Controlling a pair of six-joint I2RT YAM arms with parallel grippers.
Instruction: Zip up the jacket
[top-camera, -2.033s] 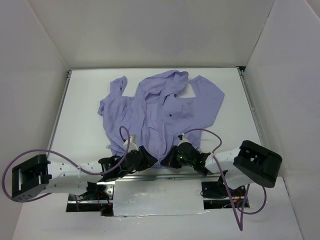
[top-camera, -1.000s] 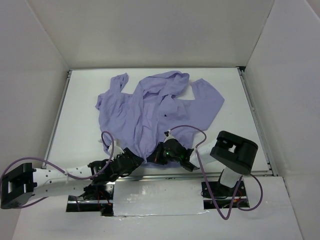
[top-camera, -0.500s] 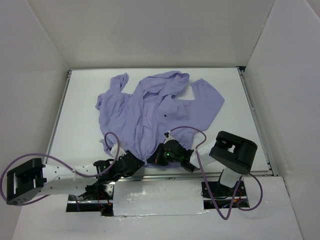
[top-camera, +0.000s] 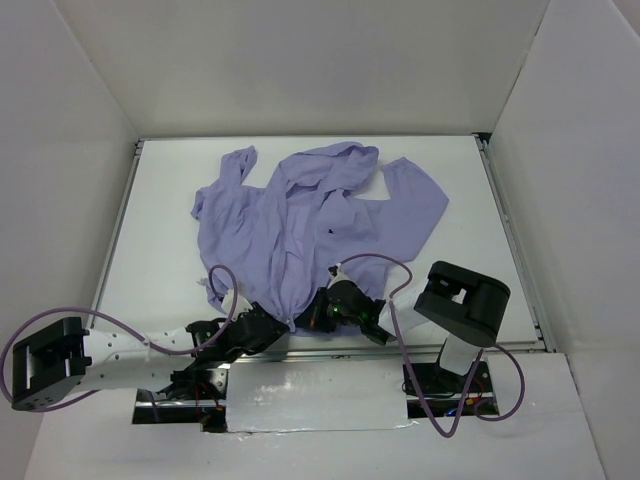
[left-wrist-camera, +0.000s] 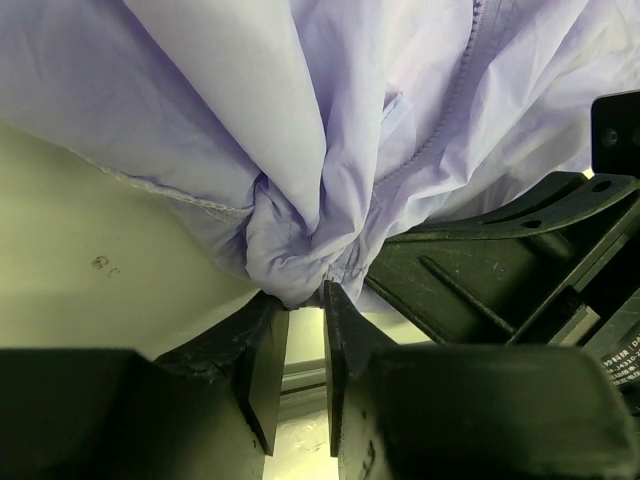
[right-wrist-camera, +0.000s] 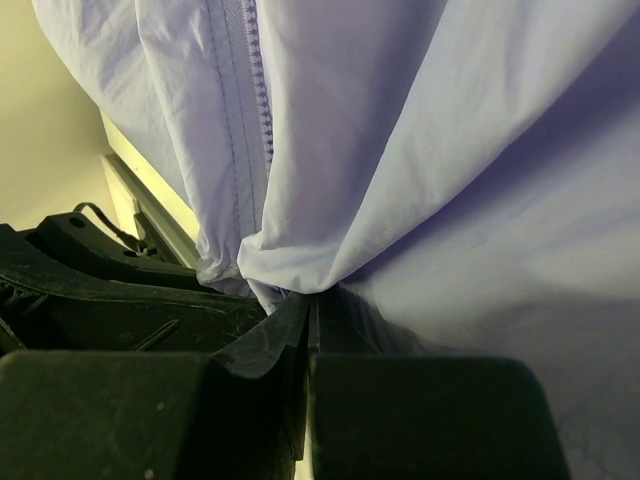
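Observation:
The lavender jacket (top-camera: 300, 225) lies spread on the table, hood at the far side and hem drawn to a point at the near edge. Both grippers meet at that point. My right gripper (top-camera: 306, 315) is shut on a fold of the hem, which the right wrist view shows pinched at its tips (right-wrist-camera: 310, 300), with the zipper (right-wrist-camera: 257, 85) running up just left of it. My left gripper (top-camera: 279, 322) faces it. Its jaws (left-wrist-camera: 300, 298) stand a narrow gap apart, and a bunched knot of hem (left-wrist-camera: 295, 255) sits at their tips. The zipper (left-wrist-camera: 450, 100) runs up to the right.
White walls box in the table (top-camera: 160, 250). A metal rail (top-camera: 320, 350) runs along its near edge, just under both grippers. The right arm's black body (left-wrist-camera: 500, 260) fills the right of the left wrist view. Purple cables (top-camera: 375, 262) loop above the arms.
Since two seconds ago both grippers have shifted left along the near edge, and the hem has gathered into a narrower point. Over the last half second the top view shows almost no movement.

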